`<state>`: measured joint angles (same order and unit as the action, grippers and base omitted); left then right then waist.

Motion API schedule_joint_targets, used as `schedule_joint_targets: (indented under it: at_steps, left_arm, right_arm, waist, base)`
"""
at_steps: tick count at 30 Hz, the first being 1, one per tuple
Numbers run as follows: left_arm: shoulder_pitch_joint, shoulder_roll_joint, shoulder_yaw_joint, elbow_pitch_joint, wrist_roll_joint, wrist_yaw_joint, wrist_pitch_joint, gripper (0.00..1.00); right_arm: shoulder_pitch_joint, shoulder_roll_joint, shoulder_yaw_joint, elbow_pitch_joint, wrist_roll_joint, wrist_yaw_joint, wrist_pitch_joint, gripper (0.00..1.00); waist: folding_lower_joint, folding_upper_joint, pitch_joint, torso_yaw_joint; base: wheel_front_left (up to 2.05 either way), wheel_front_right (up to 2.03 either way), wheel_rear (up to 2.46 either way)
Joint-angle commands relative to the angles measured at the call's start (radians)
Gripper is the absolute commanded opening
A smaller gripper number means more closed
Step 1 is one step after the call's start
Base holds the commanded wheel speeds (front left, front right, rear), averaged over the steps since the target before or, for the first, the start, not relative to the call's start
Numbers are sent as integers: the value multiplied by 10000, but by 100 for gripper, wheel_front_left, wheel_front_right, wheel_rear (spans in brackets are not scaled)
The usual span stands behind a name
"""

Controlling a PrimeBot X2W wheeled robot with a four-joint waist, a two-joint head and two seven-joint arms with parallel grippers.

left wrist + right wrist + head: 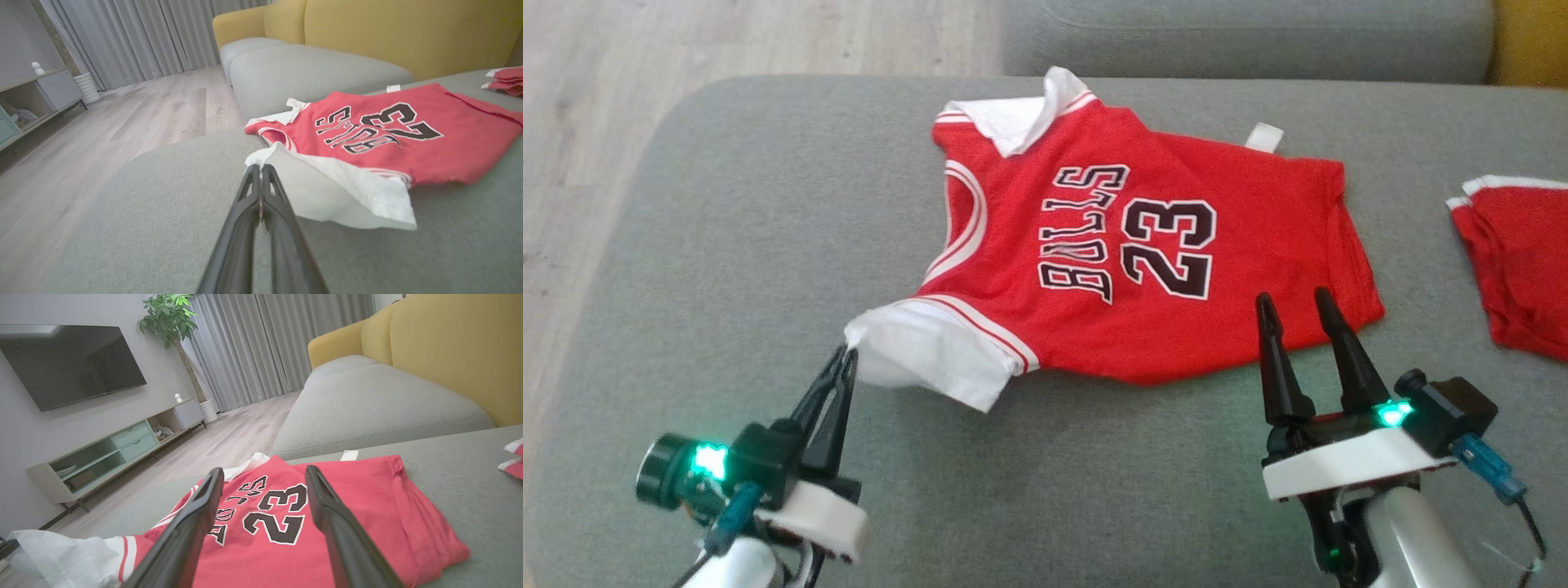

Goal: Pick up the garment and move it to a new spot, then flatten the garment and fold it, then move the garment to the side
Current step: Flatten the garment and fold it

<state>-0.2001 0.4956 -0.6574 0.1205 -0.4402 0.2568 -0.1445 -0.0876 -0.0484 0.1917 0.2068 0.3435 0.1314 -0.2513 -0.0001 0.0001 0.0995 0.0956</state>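
Observation:
The garment (1143,253) is a red jersey with white sleeves and the number 23, spread on a grey cushion (727,245). My left gripper (847,353) is shut on the edge of its near white sleeve (923,355), lifting that corner a little. The left wrist view has the closed fingertips (260,167) pinching the white sleeve (335,192). My right gripper (1290,302) stands open just above the jersey's near hem, nothing between its fingers. The right wrist view has the garment (359,522) lying beneath the spread fingers (327,506).
A second red piece of clothing (1523,261) lies at the cushion's right edge. Another grey cushion (1241,33) and a yellow sofa back (408,32) stand behind. Wooden floor (645,49) lies to the left, beyond the cushion's rounded edge.

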Motion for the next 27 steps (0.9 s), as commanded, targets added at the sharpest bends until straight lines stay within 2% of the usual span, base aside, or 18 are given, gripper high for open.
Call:
schedule_joint_targets:
  at_steps: [1, 6, 8, 9, 13, 19, 22, 27]
  left_arm:
    - [-216, 408, 329, -324, 56, 95, 52, 0]
    - [276, 749, 89, -412, 48, 189, 719, 0]
    - [457, 863, -105, -352, -32, 110, 1226, 73]
    - [503, 887, -140, -361, -66, 120, 1378, 100]
    - [434, 811, -8, -584, -21, 421, 1302, 100]
    - [31, 97, 727, -1068, -190, 953, -167, 100]
    - [-195, -292, 1010, -1020, -330, 935, -764, 100]
    - [-407, -961, 1326, -958, -470, 537, -1127, 100]
  right_arm:
    - [-137, -18, 281, -281, 79, -7, -105, 100]
    - [-70, -18, 368, -218, 86, -7, -105, 100]
    - [-59, -18, 382, -195, 96, -7, -105, 100]
    - [-56, -18, 400, -185, 100, -7, -105, 100]
    - [-56, -18, 486, -149, 98, -7, -105, 100]
    - [-128, -18, 489, -186, 67, -7, -105, 100]
    - [-190, -18, 466, -260, 46, -7, -105, 100]
    - [-285, -18, 323, -445, -19, -7, -105, 100]
  waist:
    - [1, -1, -134, 171]
    - [1, -1, -293, 345]
    - [1, -1, -346, 372]
    - [1, -1, -368, 373]
    - [1, -1, -450, 293]
    - [1, -1, -449, -92]
    - [1, -1, -357, -377]
    - [1, -1, -102, -899]
  base:
    - [0, 0, 0]
    - [0, 0, 0]
    - [0, 0, 0]
    - [0, 0, 0]
    - [0, 0, 0]
    - [0, 0, 0]
    - [0, 0, 0]
    - [0, 0, 0]
